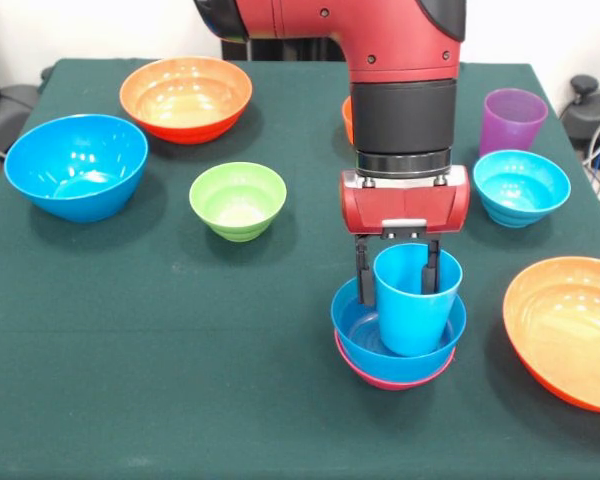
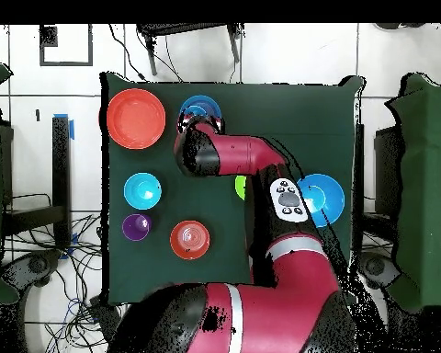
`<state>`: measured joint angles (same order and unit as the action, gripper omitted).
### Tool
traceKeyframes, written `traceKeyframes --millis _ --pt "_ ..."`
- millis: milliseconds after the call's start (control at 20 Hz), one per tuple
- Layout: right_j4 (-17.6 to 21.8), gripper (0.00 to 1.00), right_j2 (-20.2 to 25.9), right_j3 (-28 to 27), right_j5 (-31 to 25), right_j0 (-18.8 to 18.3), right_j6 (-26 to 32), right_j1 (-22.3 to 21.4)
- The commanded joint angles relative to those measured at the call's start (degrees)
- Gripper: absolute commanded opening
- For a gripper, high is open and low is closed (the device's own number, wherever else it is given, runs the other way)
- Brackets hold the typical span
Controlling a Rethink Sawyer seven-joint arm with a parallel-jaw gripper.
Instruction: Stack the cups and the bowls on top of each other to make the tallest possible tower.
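claw (image 1: 396, 266) open at light blue cup (image 1: 416, 298) — tilted, inside blue bowl (image 1: 355, 322)

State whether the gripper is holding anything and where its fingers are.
The gripper holds nothing; it is open at the light blue cup's rim, one finger inside and one outside, over the blue bowl.

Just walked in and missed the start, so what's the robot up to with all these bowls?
The gripper is open at the light blue cup, leaving it tilted in the blue bowl, which sits nested in a pink bowl: a stack is being built. Still loose on the table are three orange bowls, a big blue bowl, a green bowl, a cyan bowl and the purple cup.
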<state>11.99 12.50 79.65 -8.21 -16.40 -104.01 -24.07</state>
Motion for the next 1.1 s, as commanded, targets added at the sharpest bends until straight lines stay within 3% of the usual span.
traceKeyframes --millis 50,1100 --pt "3.23 1.00 2.96 2.79 -7.44 1.21 1.08 -1.40" --pt "2.08 1.00 4.64 4.79 -14.48 -0.40 3.16 -7.35"
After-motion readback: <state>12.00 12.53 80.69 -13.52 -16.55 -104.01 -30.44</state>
